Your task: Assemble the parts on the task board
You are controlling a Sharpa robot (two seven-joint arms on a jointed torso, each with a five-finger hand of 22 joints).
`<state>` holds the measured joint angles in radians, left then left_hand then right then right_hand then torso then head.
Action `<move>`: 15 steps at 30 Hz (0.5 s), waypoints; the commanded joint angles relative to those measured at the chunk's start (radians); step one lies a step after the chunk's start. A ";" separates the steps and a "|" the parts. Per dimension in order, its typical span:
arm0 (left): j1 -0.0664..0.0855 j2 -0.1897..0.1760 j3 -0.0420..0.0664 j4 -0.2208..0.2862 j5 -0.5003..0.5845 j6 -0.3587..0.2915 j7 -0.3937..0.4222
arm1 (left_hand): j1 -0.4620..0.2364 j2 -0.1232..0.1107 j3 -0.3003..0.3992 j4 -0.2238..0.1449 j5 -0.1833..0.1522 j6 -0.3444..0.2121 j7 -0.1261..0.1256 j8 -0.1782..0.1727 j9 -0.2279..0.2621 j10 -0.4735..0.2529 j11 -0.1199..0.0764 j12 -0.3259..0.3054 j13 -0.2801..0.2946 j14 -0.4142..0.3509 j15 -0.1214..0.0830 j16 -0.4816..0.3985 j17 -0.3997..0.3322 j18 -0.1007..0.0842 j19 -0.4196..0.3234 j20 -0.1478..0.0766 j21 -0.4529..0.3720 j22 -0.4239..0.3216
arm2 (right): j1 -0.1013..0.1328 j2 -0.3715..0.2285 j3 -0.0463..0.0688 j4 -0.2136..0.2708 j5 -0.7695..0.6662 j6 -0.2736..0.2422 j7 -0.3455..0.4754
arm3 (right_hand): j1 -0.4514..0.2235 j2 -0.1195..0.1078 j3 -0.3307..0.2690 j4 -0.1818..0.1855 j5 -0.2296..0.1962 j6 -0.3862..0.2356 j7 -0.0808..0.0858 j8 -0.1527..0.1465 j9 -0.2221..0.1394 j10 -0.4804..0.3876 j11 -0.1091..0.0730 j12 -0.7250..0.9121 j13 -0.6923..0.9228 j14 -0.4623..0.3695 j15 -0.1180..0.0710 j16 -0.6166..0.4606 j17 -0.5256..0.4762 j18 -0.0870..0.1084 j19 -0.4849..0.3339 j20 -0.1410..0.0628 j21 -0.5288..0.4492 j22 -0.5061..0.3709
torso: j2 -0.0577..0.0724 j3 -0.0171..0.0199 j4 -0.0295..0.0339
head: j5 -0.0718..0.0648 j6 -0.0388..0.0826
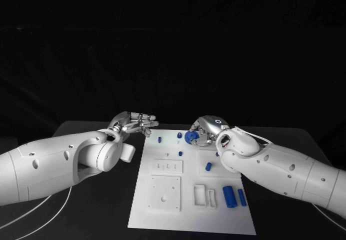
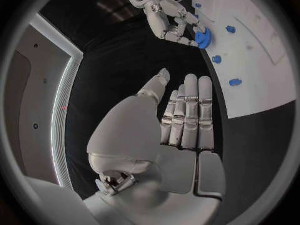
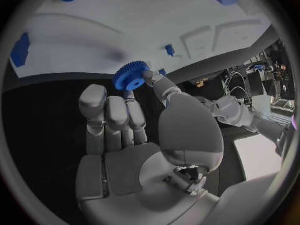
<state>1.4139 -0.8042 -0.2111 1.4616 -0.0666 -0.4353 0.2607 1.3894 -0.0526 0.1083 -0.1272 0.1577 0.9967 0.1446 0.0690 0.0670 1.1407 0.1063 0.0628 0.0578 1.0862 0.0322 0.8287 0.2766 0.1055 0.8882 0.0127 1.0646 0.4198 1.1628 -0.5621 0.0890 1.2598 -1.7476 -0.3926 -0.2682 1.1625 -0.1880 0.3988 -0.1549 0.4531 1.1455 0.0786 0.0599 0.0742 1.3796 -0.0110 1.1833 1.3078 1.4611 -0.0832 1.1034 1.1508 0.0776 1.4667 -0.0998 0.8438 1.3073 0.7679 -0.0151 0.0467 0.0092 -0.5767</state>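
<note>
The white task board (image 1: 191, 205) lies in the middle of the black table. My right hand (image 1: 207, 129) hovers over the board's far end and pinches a blue gear (image 1: 192, 136) between thumb and a fingertip; the pinch is plain in the right wrist view, where the gear (image 3: 131, 75) sits at the fingertips of my right hand (image 3: 137, 130). My left hand (image 1: 135, 122) floats beside the board's far left corner, fingers straight and apart, holding nothing (image 2: 181, 120). Small blue pegs (image 1: 159, 140) (image 1: 208, 166) stand on the board.
Two blue cylinders (image 1: 229, 196) (image 1: 241, 197) lie near the board's right edge. White raised blocks (image 1: 165, 192) and slots (image 1: 204, 195) occupy the board's near half. Black table (image 1: 94, 210) surrounds the board on both sides.
</note>
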 commanded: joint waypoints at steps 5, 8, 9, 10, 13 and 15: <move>0.000 0.002 0.001 0.003 -0.004 0.008 0.008 | -0.001 0.006 -0.005 0.001 -0.006 -0.007 0.000 -0.001 0.000 -0.009 0.000 -0.002 0.001 0.006 -0.001 0.000 -0.002 0.017 -0.008 0.002 0.006 -0.001 | 0.001 0.027 0.000 0.013 -0.049 -0.019 -0.002 | 0.006 0.001 0.005 0.002 -0.013 0.005 0.000 0.003 0.000 0.001 -0.002 0.004 0.029 0.001 -0.005 -0.003 -0.001 0.010 0.059 -0.009 0.005 0.085 | 0.001 -0.0007 0.0002 | 0.002 -0.002; 0.000 0.002 0.001 0.005 -0.004 0.007 0.008 | -0.001 0.006 -0.005 0.001 -0.006 -0.007 0.000 -0.001 0.000 -0.009 0.000 -0.002 0.001 0.006 -0.001 0.000 -0.002 0.017 -0.008 0.002 0.006 -0.001 | 0.002 0.043 0.000 0.008 -0.050 -0.014 -0.003 | 0.006 0.001 0.003 0.005 -0.015 0.004 0.000 0.003 0.000 0.001 -0.002 0.004 0.029 0.001 -0.005 -0.003 -0.002 0.010 0.058 -0.009 0.004 0.084 | 0.002 -0.0011 0.0009 | 0.003 -0.002; 0.000 0.002 0.001 0.005 -0.004 0.007 0.008 | -0.001 0.006 -0.005 0.001 -0.006 -0.007 0.000 -0.001 0.000 -0.009 0.000 -0.002 0.001 0.006 -0.001 0.000 -0.002 0.017 -0.008 0.002 0.006 -0.001 | 0.002 0.049 -0.001 0.005 -0.051 -0.014 -0.003 | 0.007 0.001 0.002 0.006 -0.015 0.004 0.000 0.003 0.000 0.001 -0.002 0.004 0.029 0.001 -0.005 -0.003 -0.002 0.010 0.058 -0.009 0.004 0.084 | 0.002 -0.0009 0.0011 | 0.003 -0.002; 0.000 0.003 0.001 0.005 -0.004 0.007 0.008 | -0.001 0.006 -0.005 0.001 -0.006 -0.007 0.000 -0.001 0.000 -0.009 0.000 -0.002 0.001 0.006 -0.001 0.000 -0.002 0.017 -0.008 0.002 0.006 -0.001 | 0.002 0.054 -0.001 0.002 -0.052 -0.014 -0.003 | 0.007 0.001 0.001 0.007 -0.015 0.003 0.000 0.003 0.000 0.001 -0.002 0.004 0.029 0.000 -0.005 -0.004 -0.003 0.010 0.058 -0.009 0.004 0.084 | 0.002 -0.0010 0.0014 | 0.003 -0.002; 0.000 0.004 0.001 0.006 -0.004 0.008 0.008 | 0.000 0.006 -0.005 0.001 -0.005 -0.007 -0.001 -0.001 0.000 -0.009 0.000 -0.002 0.001 0.006 -0.001 0.000 -0.002 0.017 -0.009 0.002 0.008 -0.003 | 0.003 0.073 -0.007 -0.014 -0.053 -0.012 -0.001 | 0.007 0.001 0.001 0.007 -0.015 0.003 0.000 0.003 0.000 0.001 -0.002 0.004 0.029 0.000 -0.005 -0.004 -0.003 0.010 0.058 -0.009 0.004 0.084 | 0.003 0.0000 0.0026 | 0.005 -0.002; 0.000 0.005 0.001 0.007 -0.004 0.008 0.008 | 0.001 0.006 -0.005 0.001 -0.005 -0.006 -0.001 -0.001 0.000 -0.008 0.000 -0.002 0.001 0.006 -0.001 0.000 -0.002 0.017 -0.009 0.002 0.009 -0.005 | 0.003 0.085 -0.013 -0.025 -0.054 -0.011 0.001 | 0.007 0.001 0.001 0.007 -0.015 0.003 0.000 0.003 0.000 0.001 -0.002 0.004 0.029 0.000 -0.005 -0.004 -0.003 0.010 0.058 -0.009 0.004 0.084 | 0.004 0.0003 0.0045 | 0.005 -0.003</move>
<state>1.4139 -0.8016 -0.2111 1.4648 -0.0666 -0.4356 0.2607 1.3894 -0.0527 0.1083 -0.1272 0.1577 0.9967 0.1445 0.0690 0.0670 1.1407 0.1063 0.0628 0.0577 1.0862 0.0321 0.8287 0.2767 0.1157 0.8846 0.0163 1.0716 0.4158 1.1656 -0.4817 0.0771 1.2403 -1.7808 -0.4032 -0.2697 1.1624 -0.1881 0.3988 -0.1549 0.4415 1.1465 0.0790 0.0598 0.0725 1.3798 -0.0108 1.1833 1.3080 1.4610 -0.0831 1.1034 1.1488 0.0774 1.4667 -0.0998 0.8438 1.3073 0.7704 -0.0157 0.0488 0.0135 -0.5787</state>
